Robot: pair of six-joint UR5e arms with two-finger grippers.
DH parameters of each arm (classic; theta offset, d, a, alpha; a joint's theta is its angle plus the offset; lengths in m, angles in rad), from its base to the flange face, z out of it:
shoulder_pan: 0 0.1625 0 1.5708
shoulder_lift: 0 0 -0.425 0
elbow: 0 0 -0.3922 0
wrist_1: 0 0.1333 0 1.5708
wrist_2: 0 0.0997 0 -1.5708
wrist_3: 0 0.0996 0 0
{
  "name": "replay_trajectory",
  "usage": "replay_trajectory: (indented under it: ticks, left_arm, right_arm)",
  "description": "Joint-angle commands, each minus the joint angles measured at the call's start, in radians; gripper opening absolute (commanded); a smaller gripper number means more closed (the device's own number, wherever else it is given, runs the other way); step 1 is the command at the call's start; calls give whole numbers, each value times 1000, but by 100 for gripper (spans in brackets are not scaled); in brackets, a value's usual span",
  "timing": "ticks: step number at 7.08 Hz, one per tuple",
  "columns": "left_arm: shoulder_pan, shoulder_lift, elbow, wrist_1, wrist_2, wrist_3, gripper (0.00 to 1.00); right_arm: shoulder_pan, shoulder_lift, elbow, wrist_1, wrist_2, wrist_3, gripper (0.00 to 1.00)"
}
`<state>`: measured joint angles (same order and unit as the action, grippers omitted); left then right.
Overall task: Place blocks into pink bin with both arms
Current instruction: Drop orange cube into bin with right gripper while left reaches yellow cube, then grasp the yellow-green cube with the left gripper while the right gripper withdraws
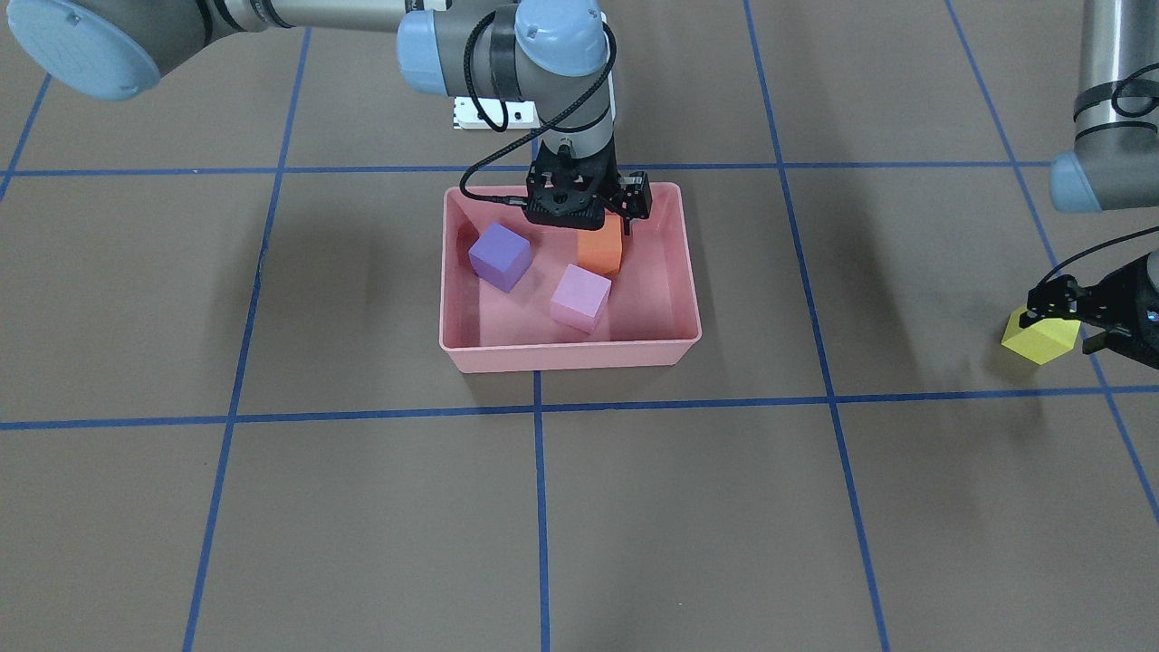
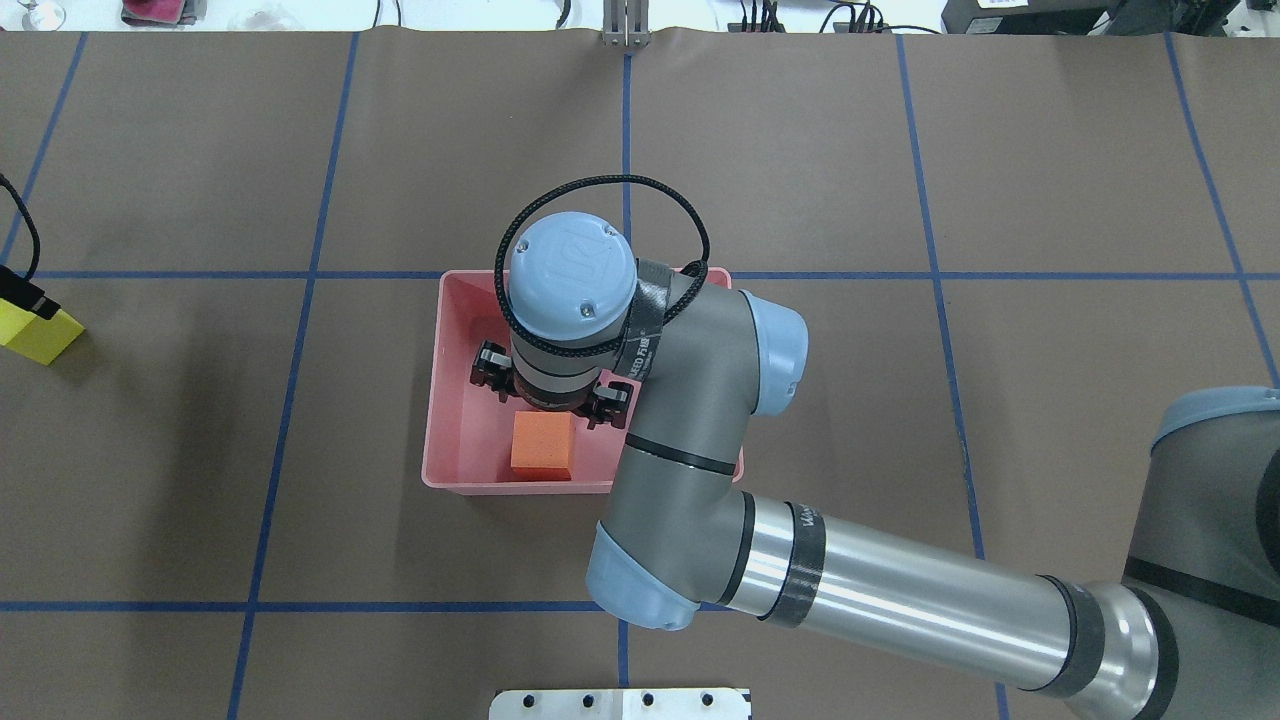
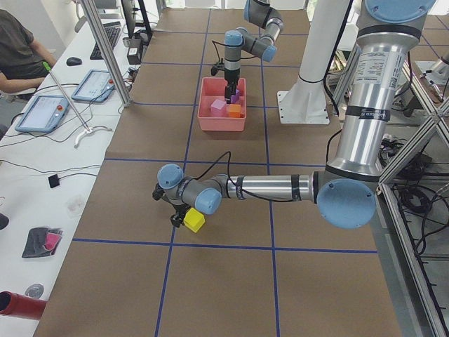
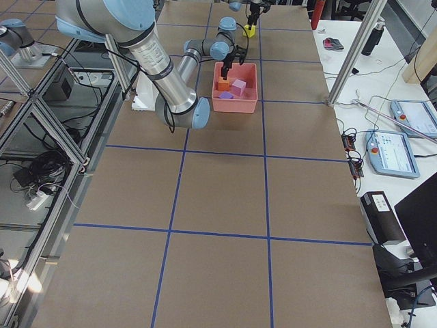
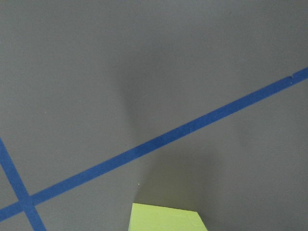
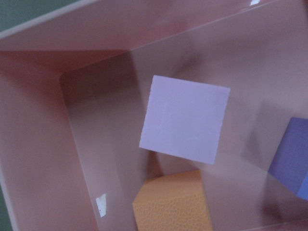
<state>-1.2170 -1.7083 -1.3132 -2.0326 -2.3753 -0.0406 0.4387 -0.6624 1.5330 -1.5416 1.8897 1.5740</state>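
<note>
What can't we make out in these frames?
- Purple block and lilac block: hidden under the right arm's wrist in the overhead view.
- Right pincer: fingertips behind its own body, front view; grip on orange block unclear.
- Left pincer: cut by the overhead view's left edge; hold on yellow block unclear.

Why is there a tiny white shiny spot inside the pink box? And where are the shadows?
Right wrist view: the white spot is lamp light glinting off the glossy wall of the pink bin. Left wrist view: a soft grey shadow spreads above the yellow block, which the bottom edge cuts off. Front-facing view: blurry arm shadows lie on the table on both sides of the bin.
</note>
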Motion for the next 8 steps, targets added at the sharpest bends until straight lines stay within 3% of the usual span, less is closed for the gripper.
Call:
replay_trajectory:
  ticks: [1, 3, 4, 5, 6, 7, 8]
  left_arm:
    - [22, 12, 0, -14, 1, -10, 99]
    - [36, 24, 3, -12, 5, -7, 94]
    - [37, 26, 3, -11, 5, -5, 27]
    - [37, 22, -4, -11, -1, -13, 0]
    - [37, 0, -49, 18, -66, -31, 0]
    - [37, -84, -116, 87, -173, -211, 0]
    - [37, -171, -188, 130, -197, -416, 0]
  right_arm:
    - [18, -13, 18, 1, 5, -8, 100]
    - [58, -13, 35, 0, 14, -12, 100]
    - [119, -26, 65, 0, 87, -12, 100]
    - [185, -83, 132, 0, 147, -25, 100]
    - [256, -171, 213, -2, 188, -101, 100]
    - [352, -263, 263, -2, 278, -194, 100]
    - [435, -346, 281, 0, 336, -300, 100]
